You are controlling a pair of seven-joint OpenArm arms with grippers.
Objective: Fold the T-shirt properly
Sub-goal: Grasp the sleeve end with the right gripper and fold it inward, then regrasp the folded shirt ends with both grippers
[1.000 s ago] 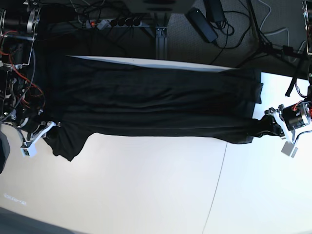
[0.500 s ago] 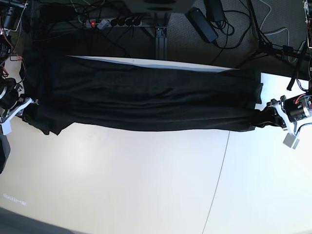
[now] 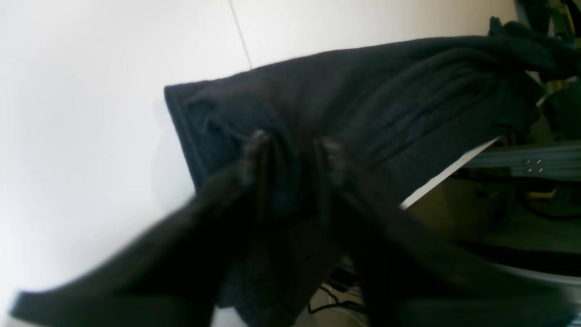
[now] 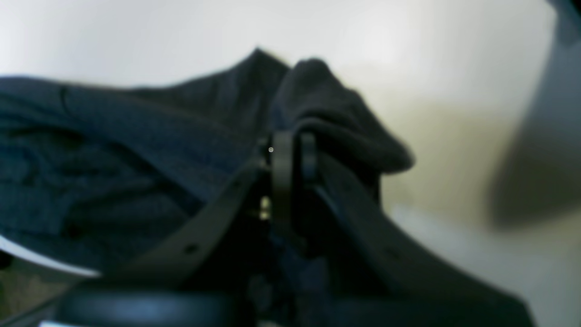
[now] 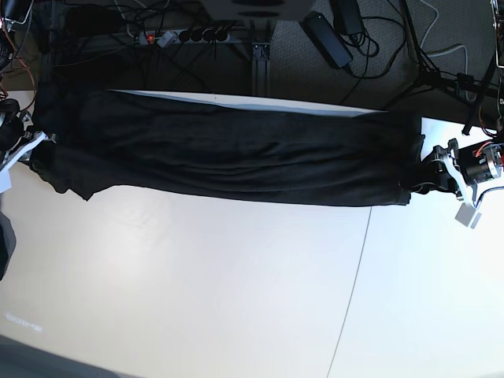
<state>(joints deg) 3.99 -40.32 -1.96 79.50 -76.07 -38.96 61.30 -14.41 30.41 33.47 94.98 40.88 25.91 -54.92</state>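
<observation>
Across the white table [image 5: 236, 299], soft dark T-shirt [image 5: 236, 157]; right gripper [image 4: 290, 150] pinching cloth, left gripper [image 3: 292, 154] parted.

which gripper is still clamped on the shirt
The right gripper: its jaws pinch a bunched fold of the T-shirt. The left gripper stands parted.

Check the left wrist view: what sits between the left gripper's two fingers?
T-shirt fabric lies in the gap between the parted fingers of the left gripper, shown in the left wrist view.
</observation>
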